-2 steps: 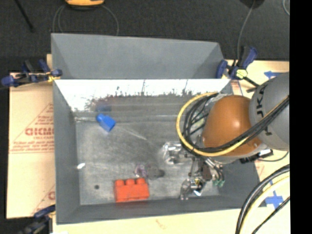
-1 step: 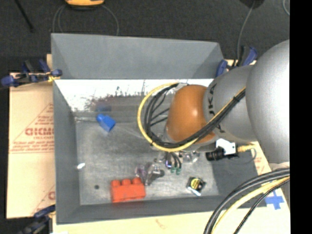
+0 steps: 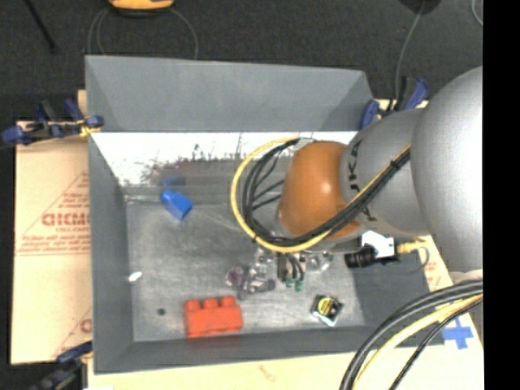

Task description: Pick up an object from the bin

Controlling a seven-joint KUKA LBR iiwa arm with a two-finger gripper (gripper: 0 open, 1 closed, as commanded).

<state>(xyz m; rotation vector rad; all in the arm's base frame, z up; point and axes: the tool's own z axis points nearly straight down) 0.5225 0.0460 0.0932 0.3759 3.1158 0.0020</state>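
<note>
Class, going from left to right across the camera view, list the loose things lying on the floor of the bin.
small white scrap → blue block → red toy brick → small yellow-and-black thing

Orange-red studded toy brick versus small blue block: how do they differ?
The orange-red studded toy brick looks larger than the small blue block. The brick shows studs, the block none. The brick lies by the grey bin's near wall, the block far back left. Both lie loose.
</note>
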